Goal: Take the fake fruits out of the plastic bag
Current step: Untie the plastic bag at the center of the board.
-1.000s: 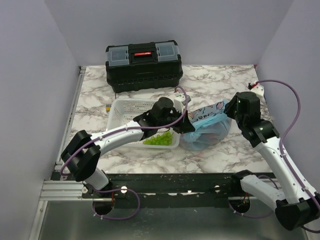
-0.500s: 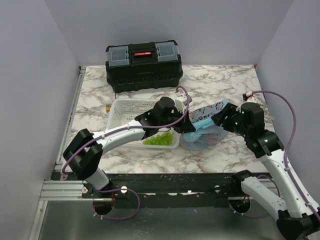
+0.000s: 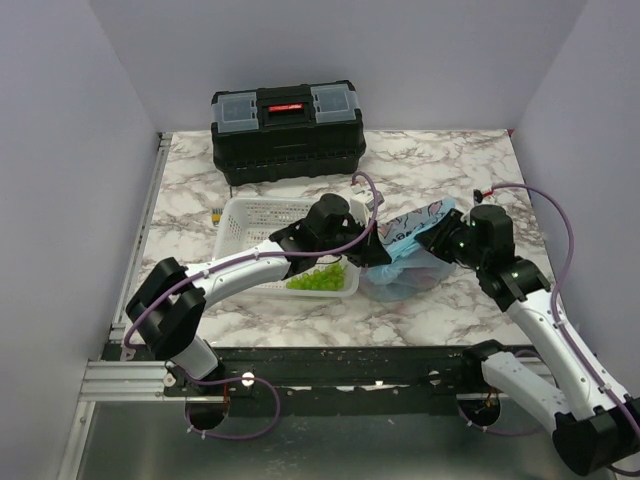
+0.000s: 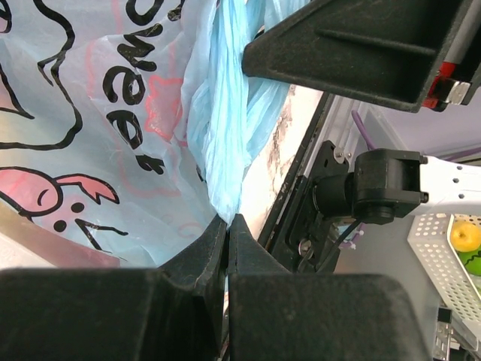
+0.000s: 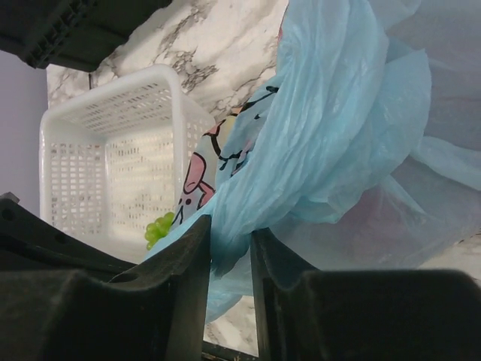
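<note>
The light-blue plastic bag (image 3: 405, 275) with a cartoon print lies on the marble table right of the white basket. My left gripper (image 3: 372, 252) is shut on a twisted blue handle strip (image 4: 225, 143) at the bag's left side. My right gripper (image 3: 437, 237) is at the bag's upper right, its jaws closed on a bunched fold of the bag (image 5: 248, 203). The fake fruits inside are hidden; only a dark reddish shade (image 3: 425, 262) shows through the plastic. A yellow fruit (image 4: 466, 235) lies in another basket off the table.
The white mesh basket (image 3: 250, 215) stands left of the bag and holds a pale green grape cluster (image 3: 318, 278), which also shows in the right wrist view (image 5: 158, 228). A black toolbox (image 3: 287, 125) stands at the back. Purple walls close in both sides.
My right gripper has come down and to the left from above the table's right side onto the bag's upper right edge. The left arm has stayed put on the handle.
</note>
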`<state>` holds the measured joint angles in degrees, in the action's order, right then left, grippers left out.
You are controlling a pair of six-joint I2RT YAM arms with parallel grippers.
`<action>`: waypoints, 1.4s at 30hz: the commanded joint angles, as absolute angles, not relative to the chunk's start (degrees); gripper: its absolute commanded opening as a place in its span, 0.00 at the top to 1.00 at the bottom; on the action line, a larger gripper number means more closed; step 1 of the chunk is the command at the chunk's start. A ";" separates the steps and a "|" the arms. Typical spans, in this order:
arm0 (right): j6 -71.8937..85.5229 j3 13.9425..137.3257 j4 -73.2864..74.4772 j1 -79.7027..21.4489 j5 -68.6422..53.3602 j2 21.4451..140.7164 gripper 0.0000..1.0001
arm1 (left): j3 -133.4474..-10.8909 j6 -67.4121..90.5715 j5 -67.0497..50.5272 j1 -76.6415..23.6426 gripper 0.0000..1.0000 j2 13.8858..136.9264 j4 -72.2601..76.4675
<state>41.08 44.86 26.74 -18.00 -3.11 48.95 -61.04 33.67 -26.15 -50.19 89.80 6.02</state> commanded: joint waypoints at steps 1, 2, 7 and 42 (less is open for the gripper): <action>40.17 46.51 28.17 -17.84 2.76 46.41 0.72 | -60.35 32.52 -25.86 -50.01 1.00 87.93 5.53; 39.61 47.39 29.21 -17.83 4.30 45.84 0.74 | -60.21 32.08 -25.15 -49.94 1.00 87.73 5.14; 37.09 51.88 32.84 -17.84 13.09 41.68 0.84 | -59.86 30.76 -23.93 -49.66 1.00 87.10 3.88; 22.50 87.45 25.86 -15.65 33.97 79.23 0.99 | -56.84 33.38 -23.25 -52.65 1.00 79.19 10.43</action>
